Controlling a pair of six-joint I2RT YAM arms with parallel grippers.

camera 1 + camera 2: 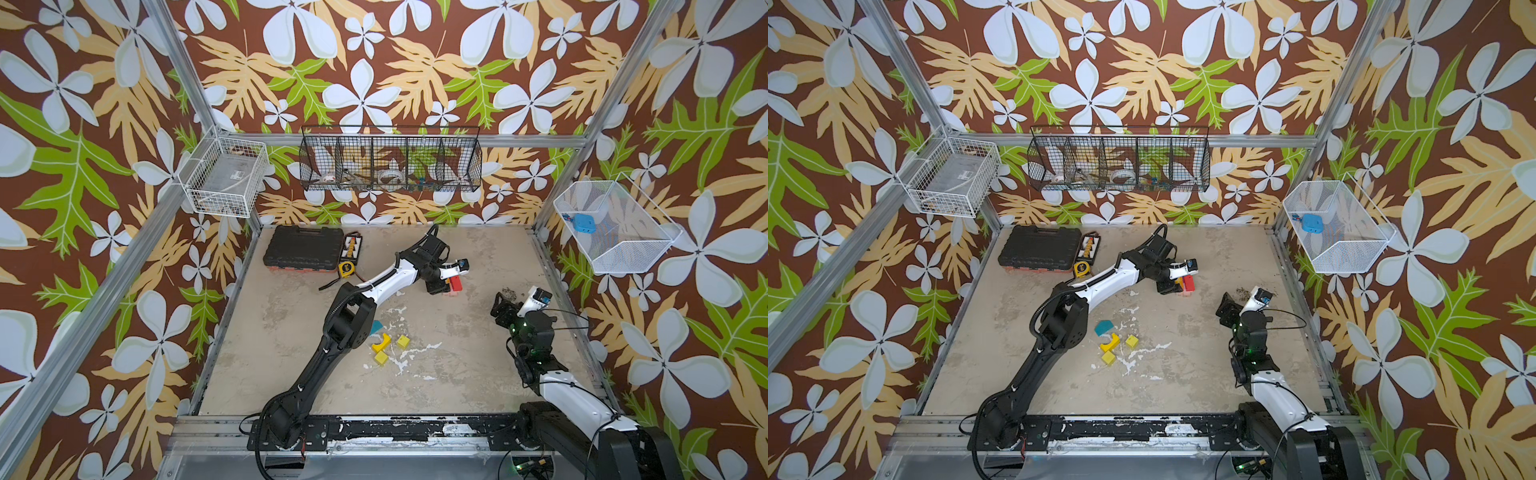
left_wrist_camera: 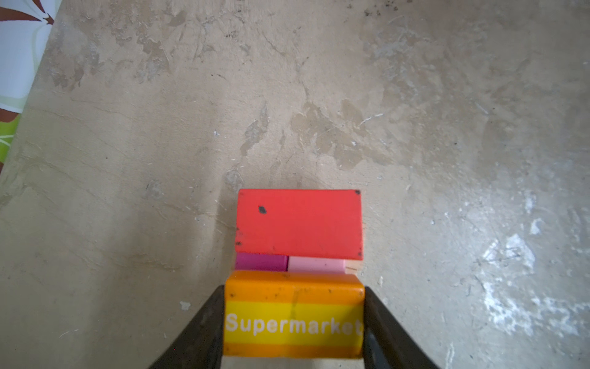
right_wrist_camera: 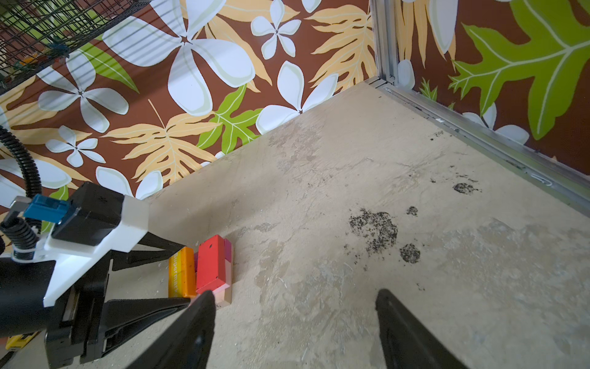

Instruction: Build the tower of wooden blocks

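While the outstretched left gripper [image 2: 293, 289] clamps the orange block [image 2: 293, 319], the right gripper [image 3: 295, 293] hangs, jaws apart; the mesh basket [image 1: 631, 251] holds a blue object [image 1: 583, 223].

Clutter on a stained table [image 1: 465, 357]
A black tool case [image 1: 299, 249] lies at the far left corner, with a bit box [image 1: 352, 247] and tape measure [image 1: 345, 270] just beside it. On the walls hang a white basket [image 1: 216, 195], a black basket [image 1: 457, 162] and a mesh basket [image 1: 623, 253], which holds a blue item [image 1: 582, 222].

A robot lab cell (floral-papered): aluminium frame [image 1: 532, 141], wall-hung wire baskets [image 1: 390, 166].
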